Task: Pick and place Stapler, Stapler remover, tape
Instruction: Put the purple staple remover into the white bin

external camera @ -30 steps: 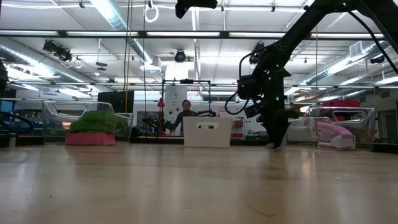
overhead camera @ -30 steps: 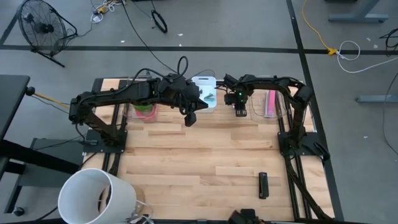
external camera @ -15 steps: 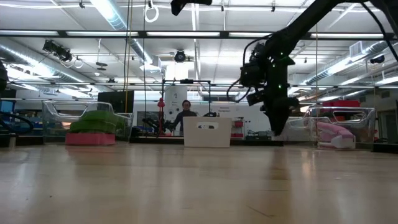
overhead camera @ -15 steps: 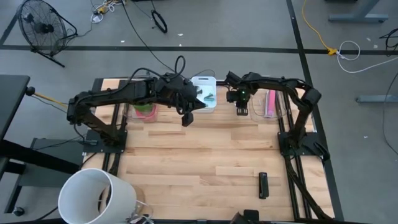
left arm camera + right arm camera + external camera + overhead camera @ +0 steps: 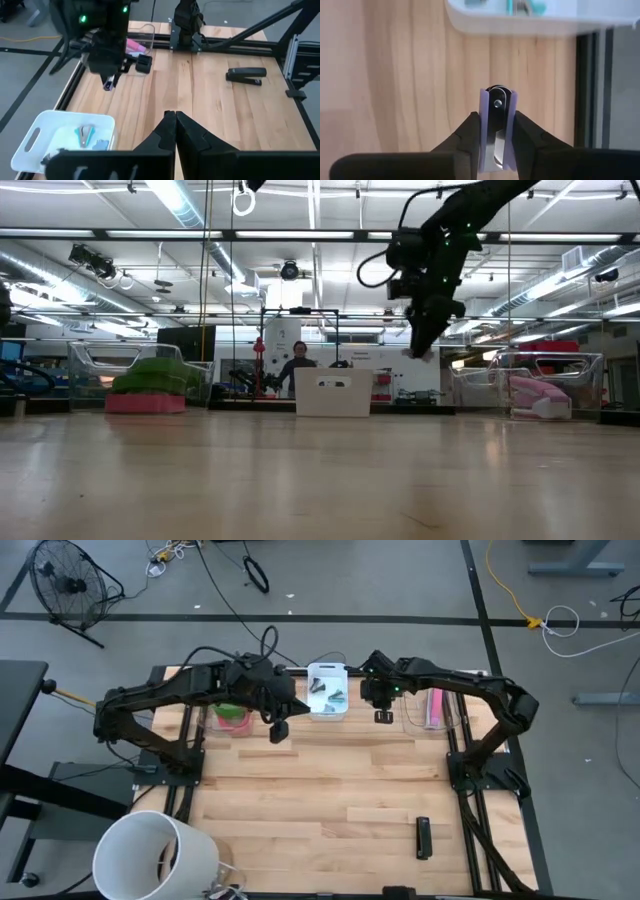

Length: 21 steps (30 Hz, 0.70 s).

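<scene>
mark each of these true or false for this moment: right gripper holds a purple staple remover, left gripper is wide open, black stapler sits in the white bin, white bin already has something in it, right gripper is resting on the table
1. The right gripper holds a purple staple remover. True.
2. The left gripper is wide open. False: its fingers are shut together, holding nothing.
3. The black stapler sits in the white bin. False: it lies on the bare table, on the near side, far from the bin.
4. The white bin already has something in it. True: a teal staple remover lies inside.
5. The right gripper is resting on the table. False: the low view shows it raised well above the tabletop.
</scene>
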Available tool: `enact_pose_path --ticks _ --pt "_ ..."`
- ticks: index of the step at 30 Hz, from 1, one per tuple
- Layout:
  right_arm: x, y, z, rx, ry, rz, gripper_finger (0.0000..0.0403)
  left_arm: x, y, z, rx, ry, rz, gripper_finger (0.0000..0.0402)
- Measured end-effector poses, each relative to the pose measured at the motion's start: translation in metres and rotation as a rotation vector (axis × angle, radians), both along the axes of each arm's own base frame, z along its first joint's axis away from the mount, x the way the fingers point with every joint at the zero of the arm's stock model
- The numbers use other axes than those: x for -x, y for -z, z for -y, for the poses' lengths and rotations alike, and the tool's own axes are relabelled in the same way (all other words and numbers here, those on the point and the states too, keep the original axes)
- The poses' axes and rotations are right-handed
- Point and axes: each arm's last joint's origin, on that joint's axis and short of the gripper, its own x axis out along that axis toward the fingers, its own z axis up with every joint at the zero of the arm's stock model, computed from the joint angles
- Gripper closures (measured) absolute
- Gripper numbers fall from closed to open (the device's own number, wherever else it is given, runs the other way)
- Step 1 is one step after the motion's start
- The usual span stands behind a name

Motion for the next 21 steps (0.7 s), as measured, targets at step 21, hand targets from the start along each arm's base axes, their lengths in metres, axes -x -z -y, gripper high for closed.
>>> enact_pose_path --ticks 21 --pt "-0.044 -0.043 -0.010 0.111 0.047 0.545 0.0326 0.022 -0.010 0.002 -0.018 -0.046 -0.003 0.0394"
